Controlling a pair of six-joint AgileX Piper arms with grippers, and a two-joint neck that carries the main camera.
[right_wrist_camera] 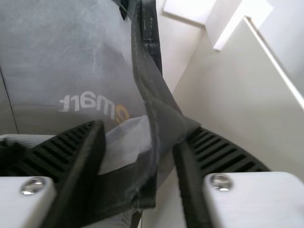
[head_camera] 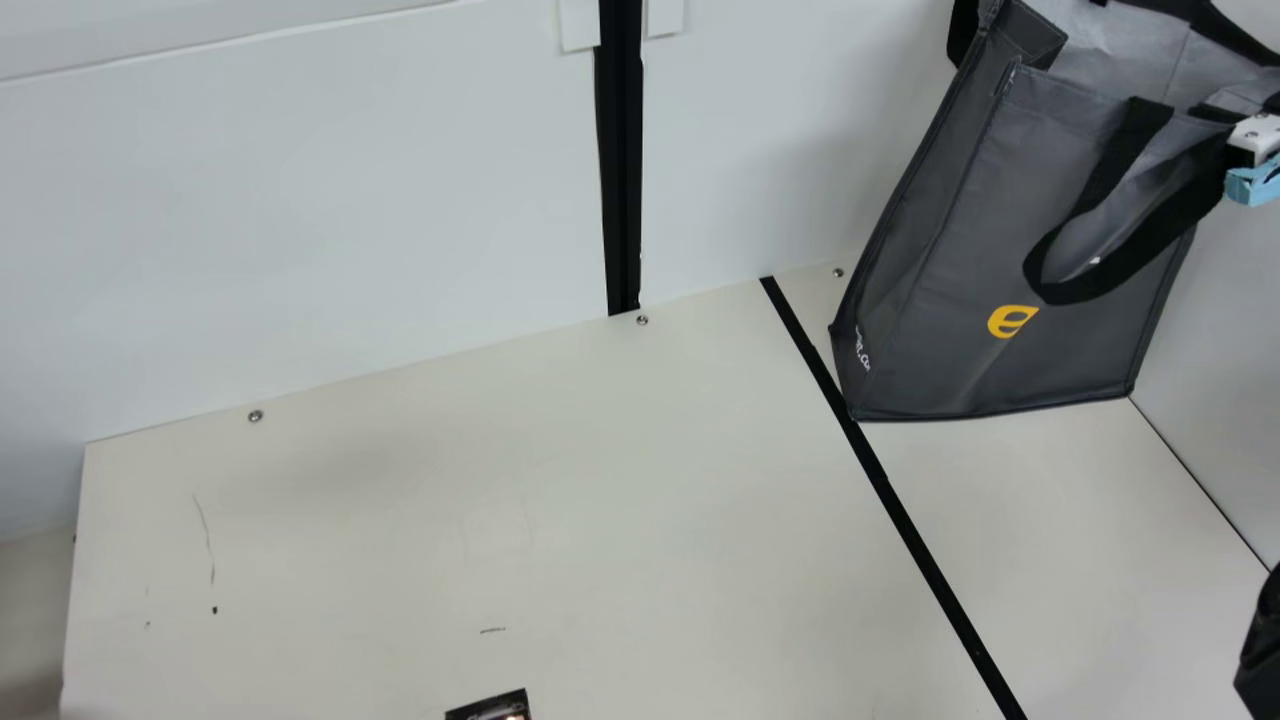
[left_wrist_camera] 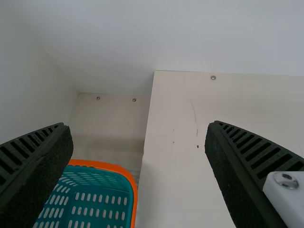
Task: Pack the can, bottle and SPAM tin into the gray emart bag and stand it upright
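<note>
My right gripper point(head_camera: 1254, 155) is at the main view's right edge, beside the upper part of the gray emart bag point(head_camera: 940, 300). The bag stands tall near the back right corner, with one black handle hanging down its front. In the right wrist view my right gripper point(right_wrist_camera: 140, 142) is partly open, and a folded bit of the bag's rim point(right_wrist_camera: 149, 114) lies between its fingers. My left gripper point(left_wrist_camera: 137, 128) is wide open with nothing between its fingers. A small part of a dark printed object point(head_camera: 495, 707) shows at the main view's bottom edge; I cannot tell what it is.
A teal basket with an orange rim point(left_wrist_camera: 111, 166) stands beside the table's edge in the left wrist view. A black strip point(head_camera: 920, 530) crosses the table point(head_camera: 560, 500) and passes the bag's lower left corner. White walls rise behind and at the right.
</note>
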